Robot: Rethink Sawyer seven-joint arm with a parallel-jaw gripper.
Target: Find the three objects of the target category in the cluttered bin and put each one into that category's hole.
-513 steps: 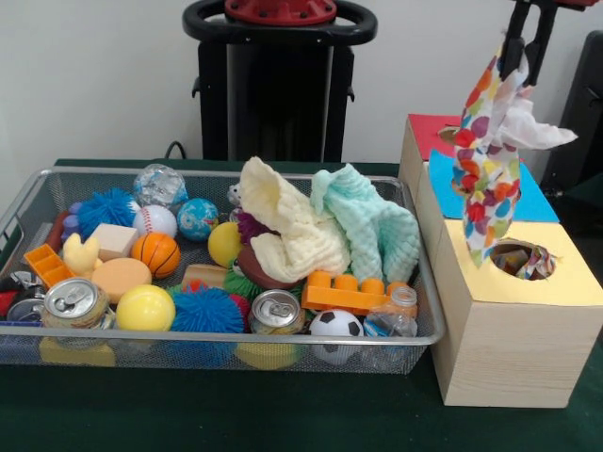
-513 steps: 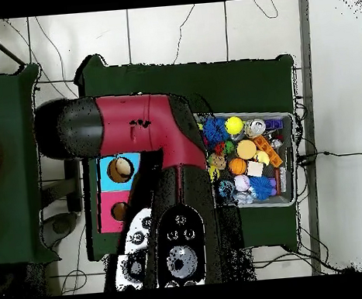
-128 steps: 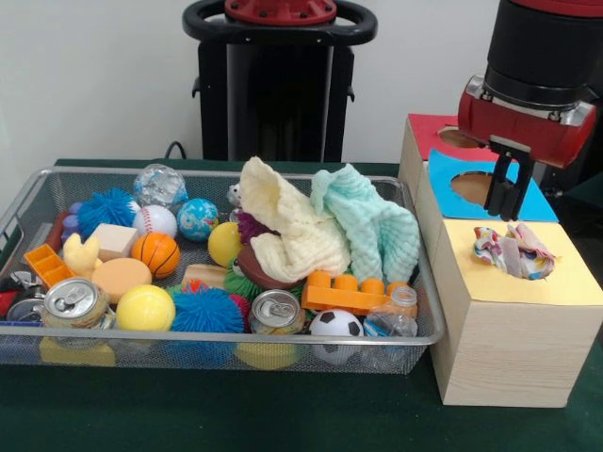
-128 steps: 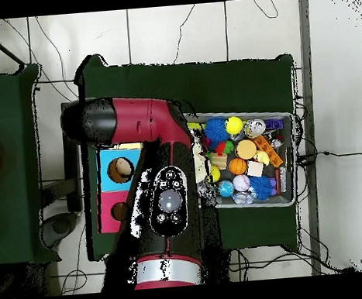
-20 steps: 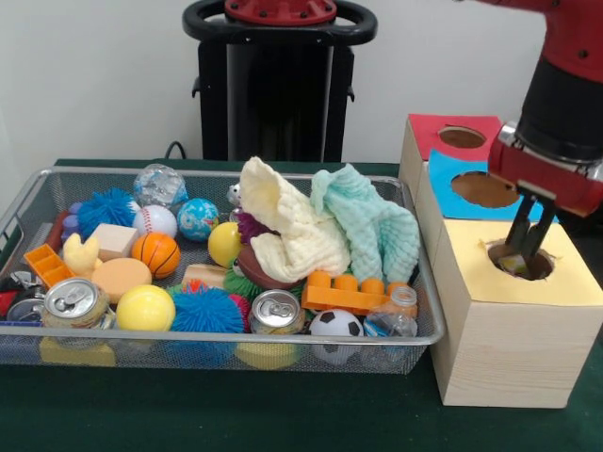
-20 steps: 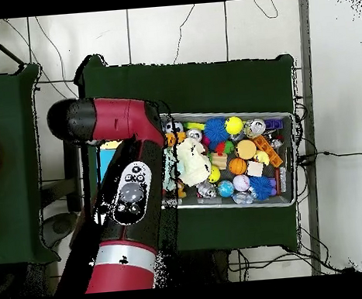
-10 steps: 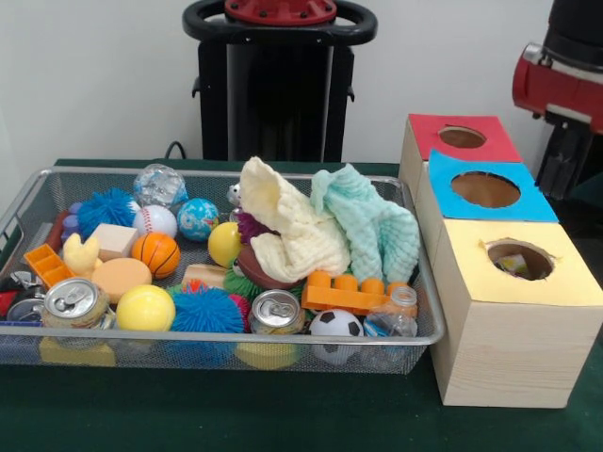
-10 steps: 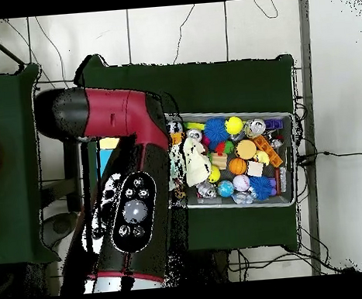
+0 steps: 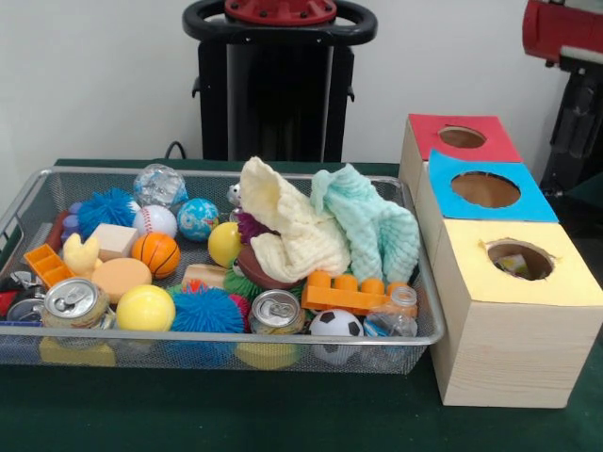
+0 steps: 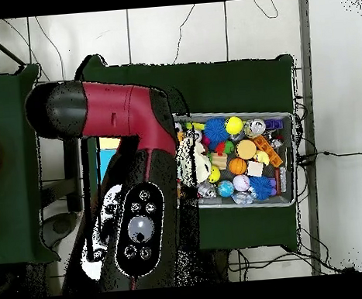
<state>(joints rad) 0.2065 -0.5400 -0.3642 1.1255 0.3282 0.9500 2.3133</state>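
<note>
Arm [image 10: 129, 144] now lower above green table [image 9: 283, 414], white wall [image 9: 94, 75] behind.

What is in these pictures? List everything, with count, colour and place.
wire bin: one, silver mesh, on the green table
cloths: two, cream and mint, heaped in the bin's right half
cans: two, silver, bin's front
smooth balls: several, mixed colours, across the bin
spiky balls: at least two, blue, left and front
bricks: two, orange, front right and left
wooden boxes: three, red, blue and yellow holed tops, beside the bin
arm: one, red, top right edge
</note>
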